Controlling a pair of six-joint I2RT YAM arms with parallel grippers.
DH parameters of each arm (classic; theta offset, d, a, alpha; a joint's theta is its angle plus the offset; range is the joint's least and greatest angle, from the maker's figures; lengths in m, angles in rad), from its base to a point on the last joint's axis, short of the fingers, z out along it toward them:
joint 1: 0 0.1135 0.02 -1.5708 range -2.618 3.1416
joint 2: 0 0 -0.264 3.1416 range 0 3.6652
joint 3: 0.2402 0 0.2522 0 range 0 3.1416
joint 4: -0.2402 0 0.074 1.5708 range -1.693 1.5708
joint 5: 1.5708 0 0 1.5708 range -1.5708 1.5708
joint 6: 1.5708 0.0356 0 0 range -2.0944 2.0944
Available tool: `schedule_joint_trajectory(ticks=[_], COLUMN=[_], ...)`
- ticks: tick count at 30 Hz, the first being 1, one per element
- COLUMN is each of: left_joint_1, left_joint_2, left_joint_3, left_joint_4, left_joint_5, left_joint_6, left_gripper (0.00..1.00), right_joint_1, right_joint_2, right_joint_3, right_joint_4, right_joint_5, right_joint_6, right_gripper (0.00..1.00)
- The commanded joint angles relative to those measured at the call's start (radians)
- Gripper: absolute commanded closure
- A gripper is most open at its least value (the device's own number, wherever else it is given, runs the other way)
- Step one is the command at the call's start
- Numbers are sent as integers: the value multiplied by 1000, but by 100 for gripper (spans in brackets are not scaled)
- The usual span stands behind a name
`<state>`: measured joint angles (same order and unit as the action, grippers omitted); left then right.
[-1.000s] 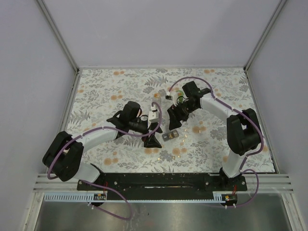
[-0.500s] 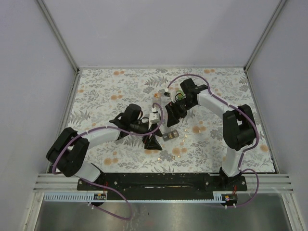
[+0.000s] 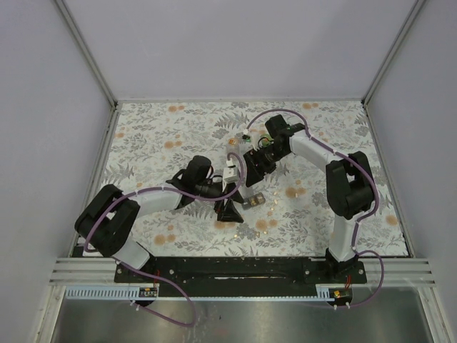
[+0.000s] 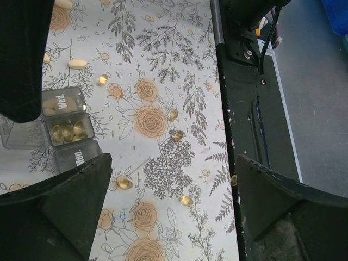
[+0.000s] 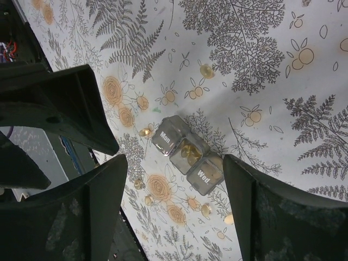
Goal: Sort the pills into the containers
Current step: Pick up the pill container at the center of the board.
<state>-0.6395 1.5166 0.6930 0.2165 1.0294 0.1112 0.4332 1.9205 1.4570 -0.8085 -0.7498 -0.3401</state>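
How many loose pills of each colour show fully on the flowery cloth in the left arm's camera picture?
Amber capsules: 5
White tablets: 1
Total: 6, leaving out one more amber at the edge of the cloth and any partly hidden.

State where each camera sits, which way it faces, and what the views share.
Top: above and behind the bases, looking down on the table; left arm and right arm show.
Left wrist: on the left arm, facing down at the pill box and loose capsules, framed by the open left pincer.
Right wrist: on the right arm, facing down at the same box through the open right pincer.
Shared: all three show the pill box.
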Motion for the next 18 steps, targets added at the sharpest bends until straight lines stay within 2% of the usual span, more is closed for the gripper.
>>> schedule_joint_trajectory(ticks=[1,8,18], left_joint_1=[-23,-35,-38], left_joint_2=[57,135,145], left_joint_3=[-10,-32,-44], left_joint_4=[168,328,354], left_joint_5=[54,12,-121], left_joint_6=[-77,-166,-148], left_gripper=[1,1,1], right_joint_1=[6,6,6], right_joint_2=[20,38,48], right_joint_3=[51,63,65], right_joint_4=[-14,-32,-47], right_joint_5=[-19,-28,10], right_joint_6=[39,55,64], right_gripper=[20,20,21])
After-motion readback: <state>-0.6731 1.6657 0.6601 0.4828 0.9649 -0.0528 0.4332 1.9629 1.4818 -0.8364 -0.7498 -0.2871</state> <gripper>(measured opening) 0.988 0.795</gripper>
